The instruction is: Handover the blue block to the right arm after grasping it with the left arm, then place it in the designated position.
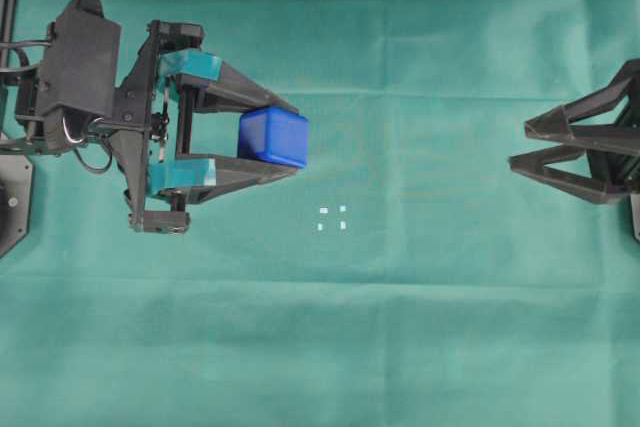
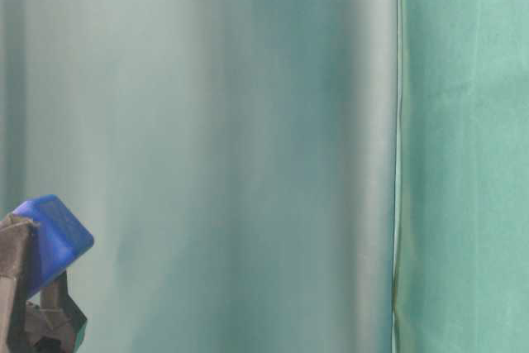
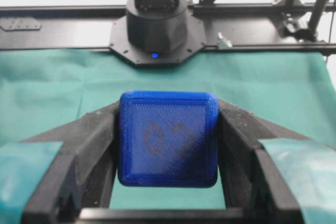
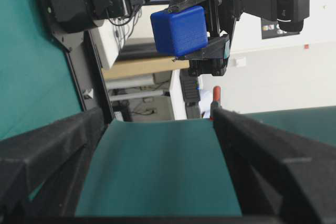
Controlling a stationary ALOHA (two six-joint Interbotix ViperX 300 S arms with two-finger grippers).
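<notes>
While clamped between the left arm's (image 1: 130, 127) jaws, one blue block (image 1: 273, 137); right arm's (image 1: 600, 147) jaws wide, empty.

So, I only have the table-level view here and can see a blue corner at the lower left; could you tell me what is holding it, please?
Observer: The left gripper holds the blue block between its teal-padded fingers, clear of the cloth.
Operator: Thank you. Where is the right arm?
Observer: The right gripper waits at the far right of the overhead view, jaws wide open, empty, facing the block.
Operator: And the target?
Observer: The designated position, four white marks, lies bare on the green cloth between the arms.
</notes>
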